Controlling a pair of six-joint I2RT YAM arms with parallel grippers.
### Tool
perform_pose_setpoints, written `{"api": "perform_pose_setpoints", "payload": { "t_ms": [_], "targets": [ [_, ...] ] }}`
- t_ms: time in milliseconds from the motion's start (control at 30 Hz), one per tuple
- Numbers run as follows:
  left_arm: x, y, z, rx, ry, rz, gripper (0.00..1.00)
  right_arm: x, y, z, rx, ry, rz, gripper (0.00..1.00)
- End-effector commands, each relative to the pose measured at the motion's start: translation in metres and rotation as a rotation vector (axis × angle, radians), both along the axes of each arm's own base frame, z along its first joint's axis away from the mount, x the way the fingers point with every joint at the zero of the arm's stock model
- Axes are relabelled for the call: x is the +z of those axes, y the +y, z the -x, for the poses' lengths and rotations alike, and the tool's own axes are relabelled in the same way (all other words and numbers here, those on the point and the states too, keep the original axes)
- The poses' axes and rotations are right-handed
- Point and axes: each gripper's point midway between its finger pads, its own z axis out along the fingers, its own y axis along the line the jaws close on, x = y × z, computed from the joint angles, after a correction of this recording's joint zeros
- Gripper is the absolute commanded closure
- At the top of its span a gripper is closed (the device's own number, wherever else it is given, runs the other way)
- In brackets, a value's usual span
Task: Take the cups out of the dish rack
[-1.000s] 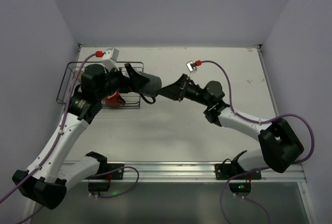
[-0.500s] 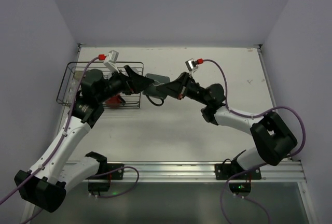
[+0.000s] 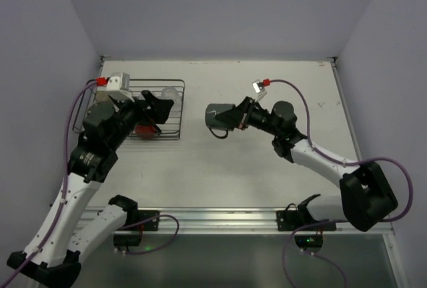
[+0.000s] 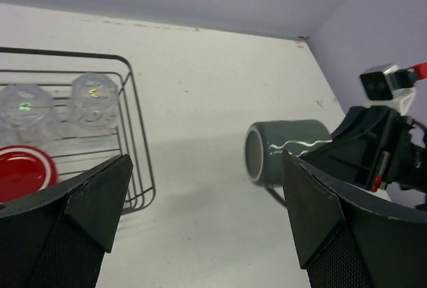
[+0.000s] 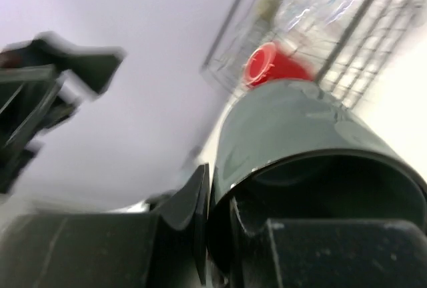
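The outstretched right gripper [image 3: 233,118] pinches the glossy dark grey-green mug [image 3: 215,117], apparently at its rim; the left gripper [image 4: 207,161] gapes.

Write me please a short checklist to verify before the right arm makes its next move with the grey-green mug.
1. The right pincer is shut on the dark grey-green mug: ok.
2. The mug is outside the dish rack: ok.
3. The left pincer is open and apart from the mug: ok.
4. The mug is upright for setting down: not ok, it lies sideways.
5. The mug is clear of the table: ok.
6. The rack is emptied: not ok, the red mug and two clear glasses are inside.
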Motion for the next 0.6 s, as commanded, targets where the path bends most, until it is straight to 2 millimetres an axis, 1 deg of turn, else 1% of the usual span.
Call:
{"api": "perform_pose_setpoints", "payload": {
  "t_ms": [0,33,67,100,133,167,200,233,267,300,367,400,433,467,500,567],
  "targets": [
    [-0.033,0.050,0.001,0.203,0.032,-0.206,0.00,0.023,-0.024,-0.049,-0.217,-0.257,0.385,1.00],
    [-0.040,0.052,0.003,0.210,0.039,-0.217,0.00,-0.012,-0.034,-0.057,-0.224,-0.161,0.554,1.00],
    [-0.049,0.057,0.002,0.230,0.053,-0.233,0.00,-0.017,-0.040,-0.066,-0.240,-0.155,0.643,1.00],
    [-0.063,0.059,0.002,0.238,0.080,-0.257,0.00,0.013,-0.048,-0.090,-0.309,-0.264,0.729,1.00],
    [-0.067,0.061,0.002,0.249,0.085,-0.263,0.00,-0.033,-0.056,-0.095,-0.259,-0.154,0.901,1.00],
    [-0.069,0.064,0.001,0.263,0.081,-0.268,0.00,-0.038,-0.062,-0.105,-0.266,-0.145,0.979,1.00],
    [-0.072,0.063,0.000,0.259,0.081,-0.267,0.00,-0.020,-0.069,-0.125,-0.318,-0.204,1.053,1.00],
    [-0.077,0.062,0.001,0.249,0.082,-0.268,0.00,-0.035,-0.075,-0.125,-0.283,-0.168,1.132,1.00],
    [-0.077,0.059,0.001,0.237,0.077,-0.264,0.00,-0.058,-0.078,-0.137,-0.268,-0.140,1.215,1.00],
    [-0.078,0.060,-0.001,0.239,0.071,-0.268,0.00,-0.048,-0.083,-0.152,-0.298,-0.183,1.274,1.00],
    [-0.083,0.062,-0.002,0.250,0.076,-0.282,0.00,-0.066,-0.094,-0.158,-0.273,-0.151,1.397,1.00],
    [-0.084,0.062,-0.003,0.250,0.071,-0.288,0.00,-0.075,-0.093,-0.171,-0.265,-0.149,1.441,1.00],
    [-0.087,0.063,-0.004,0.252,0.075,-0.295,0.00,-0.083,-0.095,-0.170,-0.247,-0.125,1.471,1.00],
    [-0.093,0.061,-0.004,0.242,0.085,-0.298,0.00,-0.087,-0.093,-0.173,-0.215,-0.143,1.490,1.00],
    [-0.095,0.060,-0.004,0.233,0.089,-0.301,0.00,-0.094,-0.089,-0.178,-0.193,-0.143,1.495,1.00],
    [-0.101,0.058,-0.004,0.216,0.103,-0.309,0.00,-0.102,-0.081,-0.178,-0.148,-0.139,1.480,1.00]
  ]
}}
